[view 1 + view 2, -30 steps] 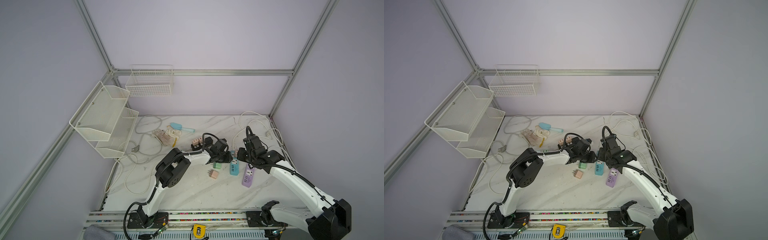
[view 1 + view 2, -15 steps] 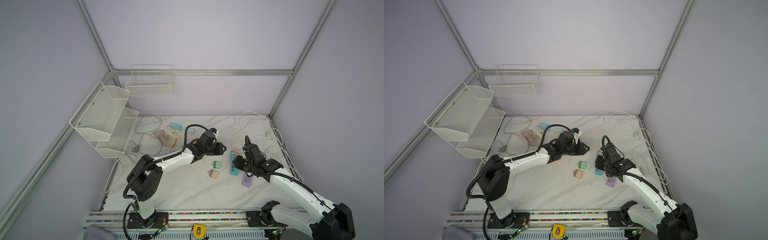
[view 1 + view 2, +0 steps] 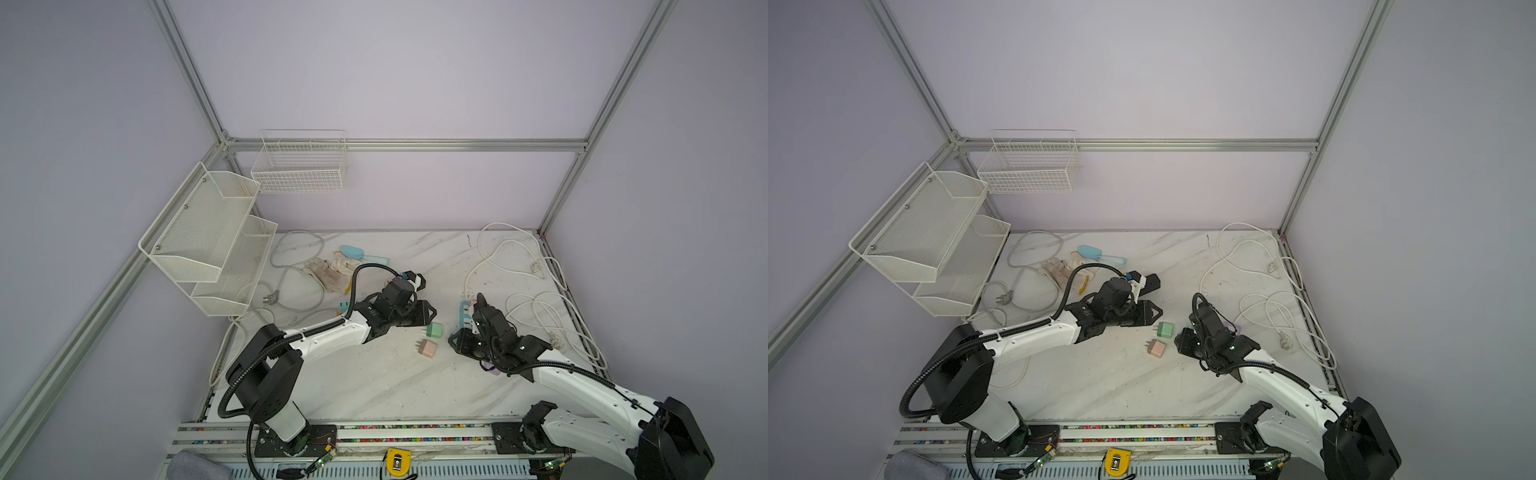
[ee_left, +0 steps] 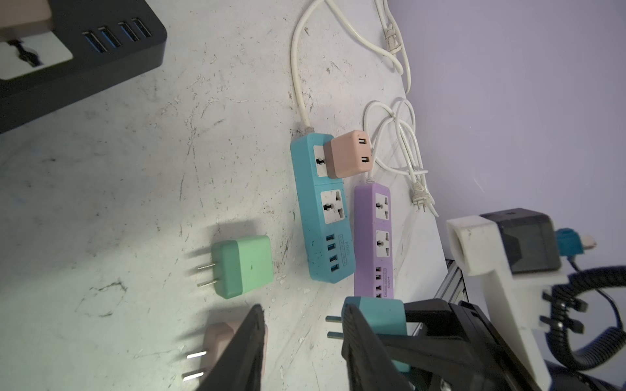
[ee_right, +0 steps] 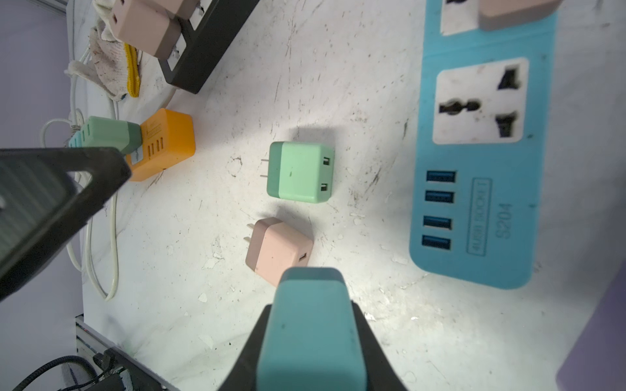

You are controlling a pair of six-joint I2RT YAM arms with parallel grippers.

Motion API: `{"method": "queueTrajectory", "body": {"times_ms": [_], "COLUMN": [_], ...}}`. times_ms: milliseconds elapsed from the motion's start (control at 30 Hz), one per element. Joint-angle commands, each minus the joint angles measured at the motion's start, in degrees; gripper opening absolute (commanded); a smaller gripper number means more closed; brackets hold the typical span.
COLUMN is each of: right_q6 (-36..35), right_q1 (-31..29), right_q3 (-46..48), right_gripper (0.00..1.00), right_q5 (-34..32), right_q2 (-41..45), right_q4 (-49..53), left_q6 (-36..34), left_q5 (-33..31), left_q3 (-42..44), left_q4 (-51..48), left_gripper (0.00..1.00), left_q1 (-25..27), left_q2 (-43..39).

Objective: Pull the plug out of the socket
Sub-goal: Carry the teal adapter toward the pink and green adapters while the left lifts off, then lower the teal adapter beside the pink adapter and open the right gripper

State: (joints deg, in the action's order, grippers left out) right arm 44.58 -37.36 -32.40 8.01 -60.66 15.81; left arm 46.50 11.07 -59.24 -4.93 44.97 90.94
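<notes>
My right gripper (image 5: 310, 325) is shut on a teal plug (image 5: 311, 294), whose prongs hang free above the table, clear of any socket. The same plug (image 4: 376, 318) shows in the left wrist view just behind one finger of my left gripper (image 4: 303, 308), which is open with only bare table between its fingers. The blue power strip (image 4: 318, 237) lies flat, with a pink plug (image 4: 349, 154) still seated in its far socket. In both top views the left gripper (image 3: 428, 309) and right gripper (image 3: 455, 338) face each other just left of the strip (image 3: 464, 309).
A loose green plug (image 5: 299, 176) and a loose pink plug (image 5: 277, 250) lie on the table between the grippers. A purple strip (image 4: 372, 237) lies beside the blue one. A black strip (image 5: 203, 50), an orange strip (image 5: 166, 144), gloves and white cables (image 3: 536, 307) lie around.
My right gripper has carried the teal plug back and to the left, away from the blue strip. The left arm has drawn back from the strip and its jaws have spread apart.
</notes>
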Motion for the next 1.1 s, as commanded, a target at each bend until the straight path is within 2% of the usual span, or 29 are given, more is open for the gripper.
{"method": "queueTrajectory", "body": {"times_ms": [0,333,633,933,1067], "right_q6": [2.9,3.6,1.8,1.7,-1.1], "right_q1": [-1.2,-2.5,-2.5,-2.5,-2.5], "right_q3": [1.1,4.4,1.7,1.6,-0.7], "right_gripper": [0.06,0.06,0.07,0.13,0.21], "right_q5": [0.3,1.1,-1.2,-0.4,-2.6], "right_q2": [-1.7,-7.5,-12.5,-15.8,-16.6], "right_q4": [-5.7,-14.9,-14.4,-16.5,-12.0], "left_q6": [0.1,0.6,0.8,0.7,0.9], "left_q5": [-1.8,-4.1,-4.2,-3.5,-3.4], "left_q3": [3.0,5.7,5.8,5.0,5.0], "left_q4": [1.9,1.0,1.1,1.4,1.4], "left_gripper": [0.42,0.44,0.46,0.46,0.46], "left_q1": [-0.6,-0.9,-1.2,-1.4,-1.4], "left_q2": [-3.4,-6.6,-6.4,-5.4,-5.2]}}
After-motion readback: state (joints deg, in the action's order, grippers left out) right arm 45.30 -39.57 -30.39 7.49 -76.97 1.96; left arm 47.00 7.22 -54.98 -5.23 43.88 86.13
